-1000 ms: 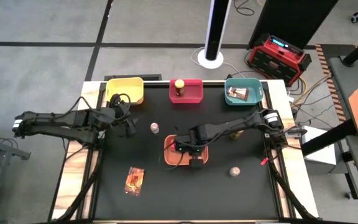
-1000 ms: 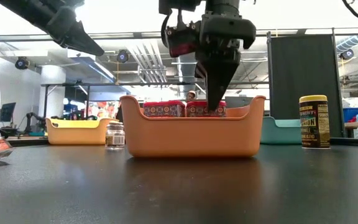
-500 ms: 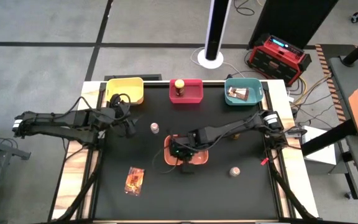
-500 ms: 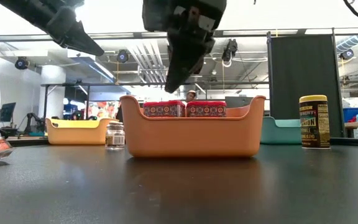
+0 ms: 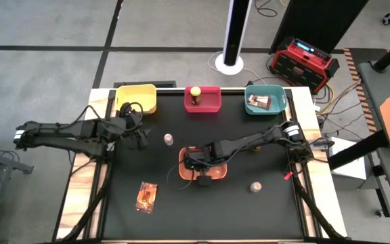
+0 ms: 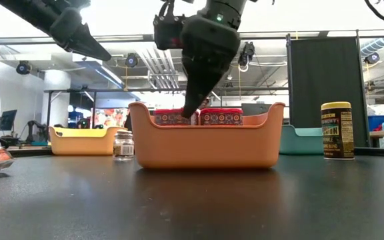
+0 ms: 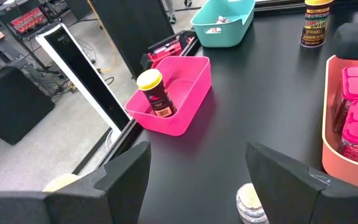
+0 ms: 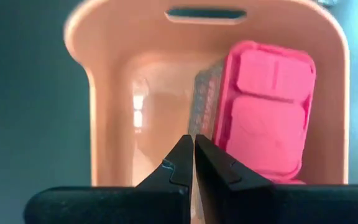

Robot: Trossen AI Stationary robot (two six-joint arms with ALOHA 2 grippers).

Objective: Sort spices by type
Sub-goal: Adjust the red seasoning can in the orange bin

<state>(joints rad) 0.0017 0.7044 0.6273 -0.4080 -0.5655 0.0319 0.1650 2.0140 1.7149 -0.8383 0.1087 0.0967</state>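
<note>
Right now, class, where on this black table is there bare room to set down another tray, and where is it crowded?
Free: the near strip between the flat orange-brown printed packet and the tiny grey-topped clear shaker, in front of the orange plastic tray. Crowded: the far edge, with yellow, red and teal plastic trays; the right end effector over the orange tray.

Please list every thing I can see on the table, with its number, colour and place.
yellow tray: one, far edge, left side
red tray: one, far edge, middle
teal tray: one, far edge, right side
orange tray: one, table centre
jars: two, dark with yellow lids; red tray, bare table
red tubs: two, in the orange tray
shakers: two, clear, bare table
packets: two, orange-brown; teal tray, bare table
left tool: open, near the yellow tray
right tool: shut, over the orange tray
</note>
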